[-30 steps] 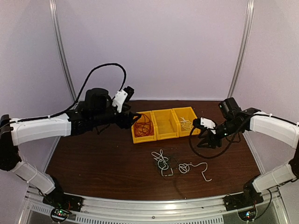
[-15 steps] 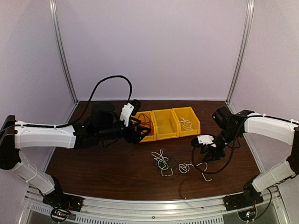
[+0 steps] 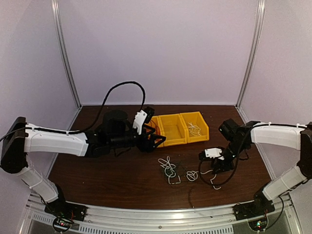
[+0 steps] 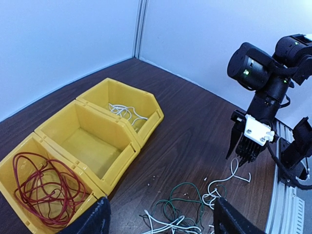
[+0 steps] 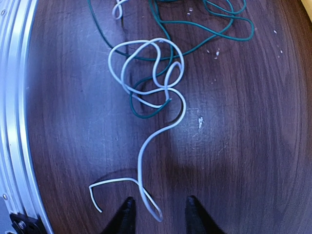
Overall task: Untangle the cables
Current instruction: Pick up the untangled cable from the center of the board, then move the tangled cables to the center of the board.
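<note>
Cables (image 3: 169, 170) lie tangled on the counter (image 3: 97, 170), in front of the bins (image 3: 174, 129). Your right gripper (image 5: 158, 214) is the nearer one: spread and empty, it hangs right over the free tail of the white cable (image 5: 139, 165), whose length runs straight ahead from the fingertips to the knot. Your left gripper (image 4: 161, 222), also spread and empty, hovers by the bins, short of the tangle.
</note>
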{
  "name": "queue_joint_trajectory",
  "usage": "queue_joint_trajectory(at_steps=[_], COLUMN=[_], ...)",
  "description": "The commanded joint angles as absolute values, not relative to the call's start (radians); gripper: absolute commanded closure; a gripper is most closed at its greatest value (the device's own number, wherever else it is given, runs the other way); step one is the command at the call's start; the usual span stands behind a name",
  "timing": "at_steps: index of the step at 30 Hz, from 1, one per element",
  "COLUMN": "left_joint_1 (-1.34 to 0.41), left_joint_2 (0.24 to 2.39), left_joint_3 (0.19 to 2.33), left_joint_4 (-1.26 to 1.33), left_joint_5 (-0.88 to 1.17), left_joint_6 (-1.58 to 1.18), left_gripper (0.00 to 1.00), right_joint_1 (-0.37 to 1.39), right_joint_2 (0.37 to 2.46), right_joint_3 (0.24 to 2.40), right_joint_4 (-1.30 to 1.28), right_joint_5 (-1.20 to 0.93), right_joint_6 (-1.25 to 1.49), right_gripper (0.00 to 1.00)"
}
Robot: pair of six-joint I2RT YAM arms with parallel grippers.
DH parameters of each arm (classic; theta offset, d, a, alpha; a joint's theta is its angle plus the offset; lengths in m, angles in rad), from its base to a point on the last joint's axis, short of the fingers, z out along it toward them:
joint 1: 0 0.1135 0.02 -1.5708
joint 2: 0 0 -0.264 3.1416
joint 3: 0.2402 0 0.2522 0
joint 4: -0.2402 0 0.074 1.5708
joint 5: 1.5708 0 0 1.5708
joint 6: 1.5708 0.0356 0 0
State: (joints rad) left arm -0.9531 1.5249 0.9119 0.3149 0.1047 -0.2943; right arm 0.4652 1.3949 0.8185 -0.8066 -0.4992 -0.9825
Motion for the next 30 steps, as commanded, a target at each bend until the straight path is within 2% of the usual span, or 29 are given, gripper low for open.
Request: queue_joint_trajectory(at_steps=[1,3,4,11,17,19,24,27,30], left_joint_1=[-0.960,-0.961,-0.964,-1.087,-1.097,-1.097,-1.097,-1.096,-1.095], left_joint_2=[1.591,1.650,1.690,1.994,2.151,2.177,2.190,2.205,2.230], left_joint_3=[0.946,0.961,0.977,1.220,1.247,1.241,1.213,1.214,1.228], left_joint_4=[0.472,0.537,0.574,0.593,0.743,0.797,0.861,0.872,0.883], left_joint_5=[0.169,0.201,0.217,0.193,0.289,0.310,0.304,0.309,0.317], left_joint_6=[-0.321,-0.339,-0.351,-0.249,-0.307,-0.341,-0.367,-0.366,-0.371], left_gripper=[0.26,0.26,0.26,0.25,0.27,0.31,0.50,0.53,0.67], right_joint_1=[0.481,0.484,0.485,0.488,0.488,0.488,0.488,0.488,0.488], right_joint_2=[1.398,1.371,1.356,1.227,1.140,1.125,1.128,1.124,1.114], right_joint_3=[0.834,0.861,0.875,0.964,0.996,1.004,1.045,1.075,1.106], right_joint_4=[-0.755,-0.764,-0.771,-0.827,-0.821,-0.816,-0.828,-0.835,-0.833], right_joint_5=[-0.493,-0.506,-0.511,-0.542,-0.558,-0.576,-0.615,-0.645,-0.679], right_joint_6=[-0.929,-0.919,-0.915,-0.893,-0.869,-0.858,-0.846,-0.836,-0.822], right_gripper=[0.78,0.94,0.99,1.00,1.00,1.00,1.00,1.00,1.00])
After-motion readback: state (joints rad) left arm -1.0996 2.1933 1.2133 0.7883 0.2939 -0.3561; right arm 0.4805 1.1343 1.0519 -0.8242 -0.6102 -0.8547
